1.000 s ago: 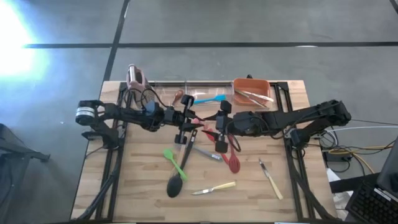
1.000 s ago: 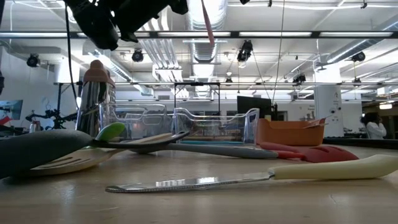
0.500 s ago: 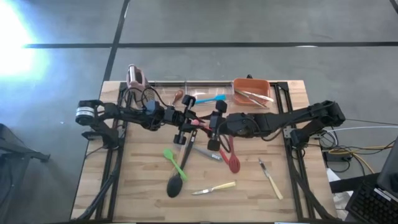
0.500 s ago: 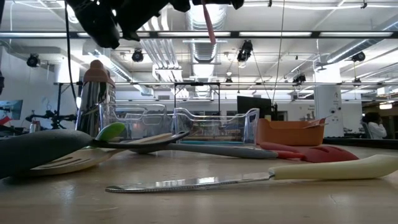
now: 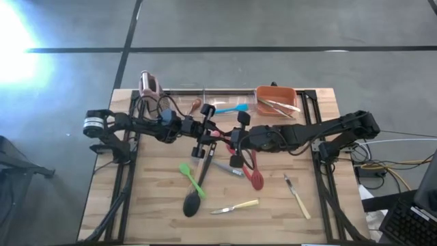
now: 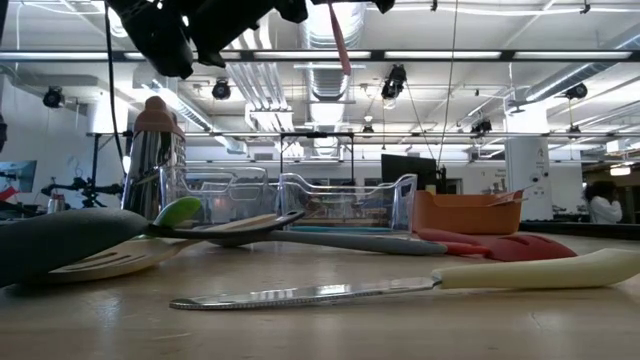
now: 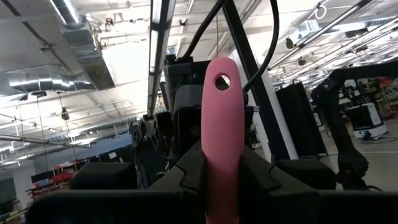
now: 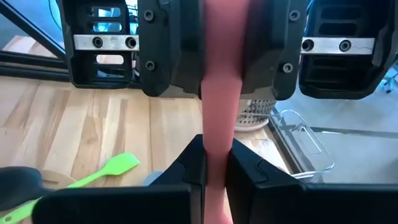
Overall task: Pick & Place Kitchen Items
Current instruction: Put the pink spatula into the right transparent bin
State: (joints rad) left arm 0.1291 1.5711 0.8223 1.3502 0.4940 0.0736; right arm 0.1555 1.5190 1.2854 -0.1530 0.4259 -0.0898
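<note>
1. Grippers are meeting above the middle of the wooden table (image 5: 136, 205): my left gripper (image 5: 207, 131) and my right gripper (image 5: 235, 140) are facing each other.
2. I am pinching the pink spatula (image 7: 221, 134) with my left fingers (image 7: 261, 180), its handle end with the hang hole sticking out.
3. I am also clamping my right fingers (image 8: 186, 171) onto the same pink handle, so both grippers are gripping it in the air.
4. Below us, a green spatula (image 5: 191, 178), black ladle (image 5: 194, 199), red spatula (image 5: 255, 176) and two pale-handled knives (image 5: 235, 206) are lying on the table.
5. A blue spatula (image 5: 229, 108) is sitting in the clear bin (image 5: 184, 96); the orange bin (image 5: 276, 100) is standing beside it.
</note>
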